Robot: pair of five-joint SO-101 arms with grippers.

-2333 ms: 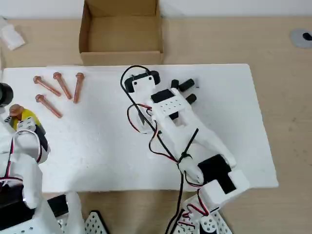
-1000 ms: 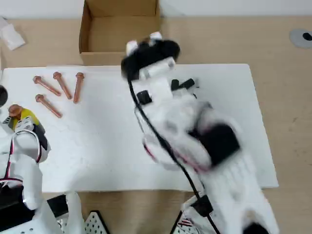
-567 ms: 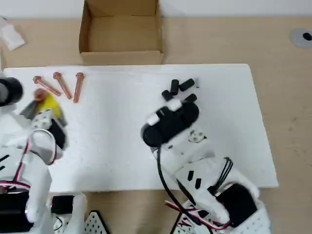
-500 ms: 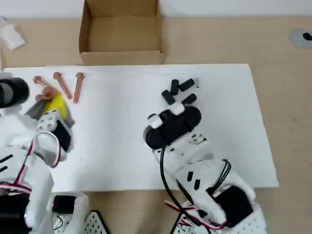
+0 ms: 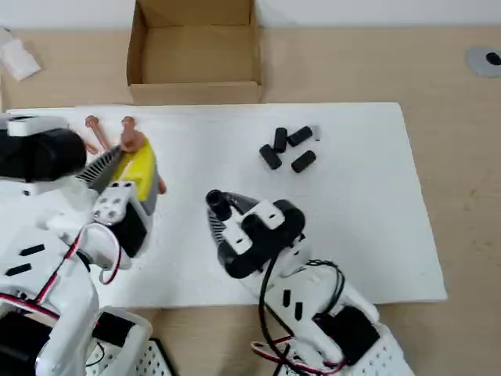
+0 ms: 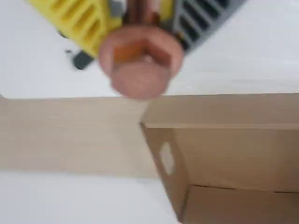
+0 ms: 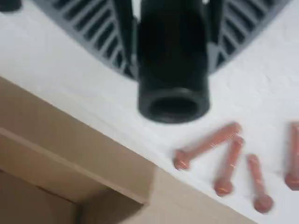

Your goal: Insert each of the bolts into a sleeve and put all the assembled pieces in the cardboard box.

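**Around the work: table, sheet, two oddments**

Pale wooden table [image 5: 462,157], bare along the far side and the right. Lying flat on it, a white foam sheet [image 5: 368,235] covering most of the middle. At the far left, off the sheet on bare wood, a small white lump [image 5: 17,59]. At the far right edge, a grey disc [image 5: 479,59] with a dark spot, well apart from the sheet. Beyond the table, a white strip [image 5: 352,9].

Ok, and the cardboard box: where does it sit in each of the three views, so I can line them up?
High view: the cardboard box is at the far side of the table, against the white mat.
Left wrist view: the box lies past the mat's edge, beyond the held bolt.
Right wrist view: the box lies past the mat's edge, beyond the held sleeve.
Shared landmark: the mat's edge next to the box.
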